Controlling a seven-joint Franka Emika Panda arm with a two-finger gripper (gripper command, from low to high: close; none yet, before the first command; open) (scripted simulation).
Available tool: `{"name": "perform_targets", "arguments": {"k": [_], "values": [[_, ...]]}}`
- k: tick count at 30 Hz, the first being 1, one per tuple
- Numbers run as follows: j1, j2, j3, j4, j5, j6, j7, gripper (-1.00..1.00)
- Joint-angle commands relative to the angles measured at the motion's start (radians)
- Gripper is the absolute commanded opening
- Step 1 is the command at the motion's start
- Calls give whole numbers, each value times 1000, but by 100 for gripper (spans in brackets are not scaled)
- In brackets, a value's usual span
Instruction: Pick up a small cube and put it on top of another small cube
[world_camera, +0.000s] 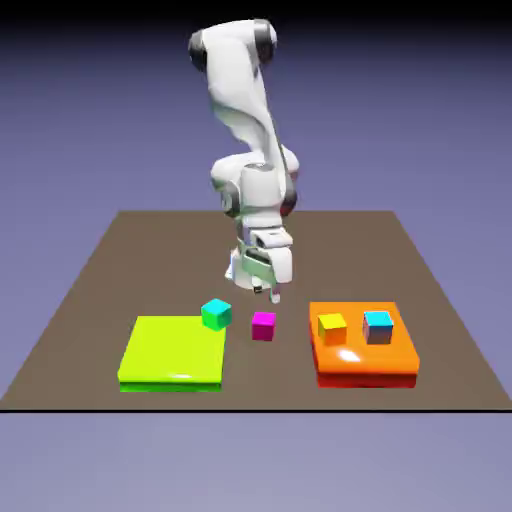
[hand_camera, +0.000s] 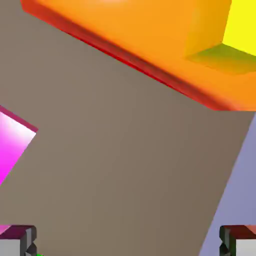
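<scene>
**End effector open above the bench, pink cube not yet gripped**

Taking the pink cube (world_camera: 263, 325) as the landmark: nearest the camera in the exterior view, the lime-green slab (world_camera: 172, 352) lies on the bench (world_camera: 90, 300) to the exterior view's left of the cube, and the orange slab (world_camera: 362, 352) lies to the exterior view's right of it, both a little nearer than the cube. On the orange slab stand a yellow cube (world_camera: 332, 326) and, farther from the pink cube, a light-blue cube (world_camera: 378, 325).

The pink cube sits on the bare bench between the two slabs, touching neither. Just beside it, toward the exterior view's left, the teal-green cube (world_camera: 216, 313) rests at the far right corner of the lime-green slab.

Just behind and above the pink cube hangs the end effector (world_camera: 271, 292), its jaws apart and nothing between them. In the hand view the fingertips (hand_camera: 17, 240) stand wide at the bottom corners with only bench between them; the pink cube shows at the left edge, outside the fingers, and the orange slab with the yellow cube fills the top.

Beyond rises the white arm (world_camera: 245, 110).
</scene>
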Motion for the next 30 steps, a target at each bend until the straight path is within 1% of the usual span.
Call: {"name": "perform_targets", "arguments": {"k": [1, 14, 16, 30], "values": [[14, 7, -18, -5, -17, -2, -44, 0], [192, 103, -249, -69, -244, -25, -609, 0], [193, 103, -250, -69, -245, -25, -610, 0], [-139, 462, 257, -45, 271, 304, -936, 0]]}}
